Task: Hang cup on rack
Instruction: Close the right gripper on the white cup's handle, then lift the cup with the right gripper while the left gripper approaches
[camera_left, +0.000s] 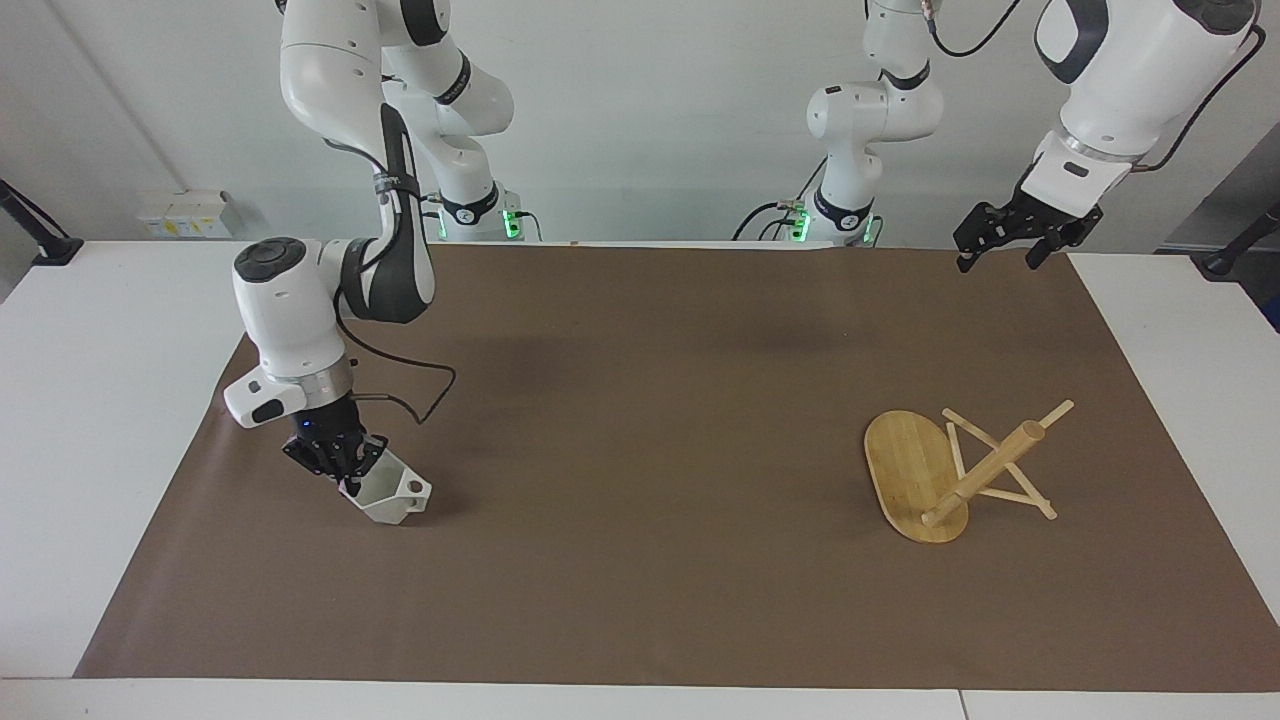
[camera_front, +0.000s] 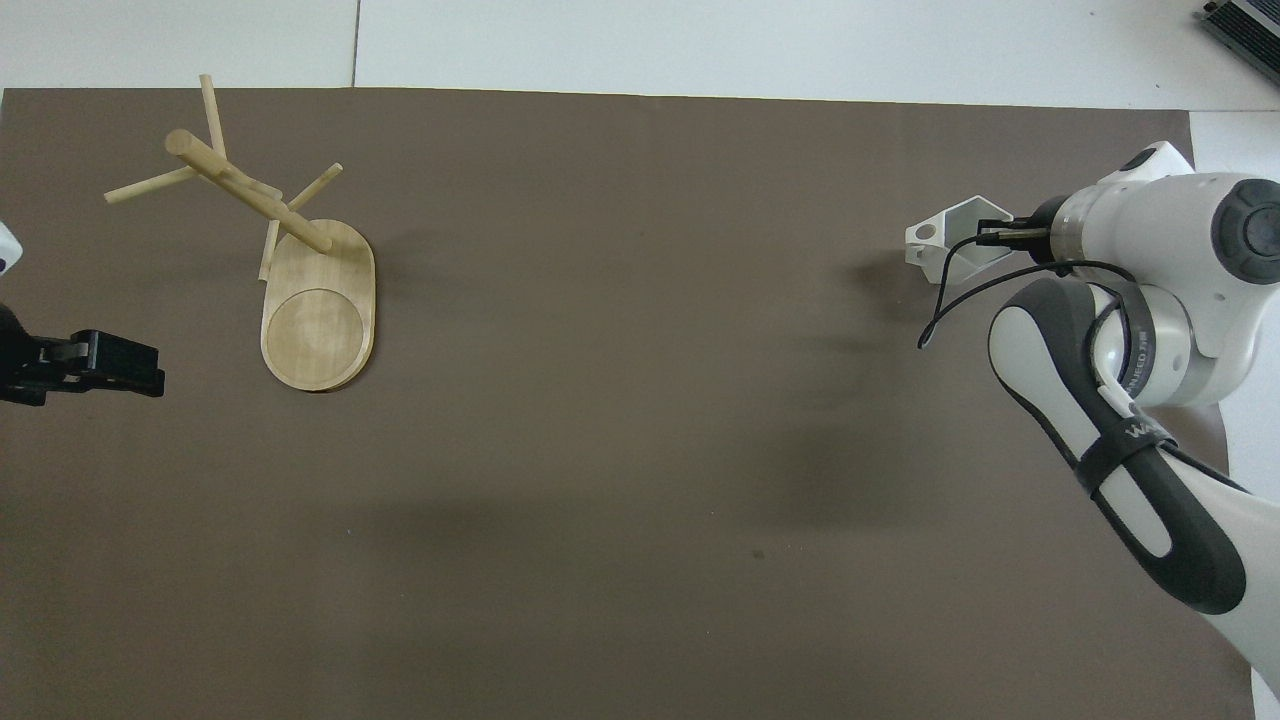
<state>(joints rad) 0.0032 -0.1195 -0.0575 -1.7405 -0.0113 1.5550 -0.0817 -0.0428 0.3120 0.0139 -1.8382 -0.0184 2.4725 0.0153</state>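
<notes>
while the right gripper is pinching the cup by its rim at lower left of the facing view, the rack is standing upright at lower right; the cup could slip, and the pegs are standing ready. the left gripper is waiting spread open, upper right.

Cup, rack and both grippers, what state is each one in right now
Cup: tilted, gripped at its rim, just above the brown mat.
Rack: upright, resting on its base.
Right gripper: shut on cup.
Left gripper: open, waiting in the air.
</notes>
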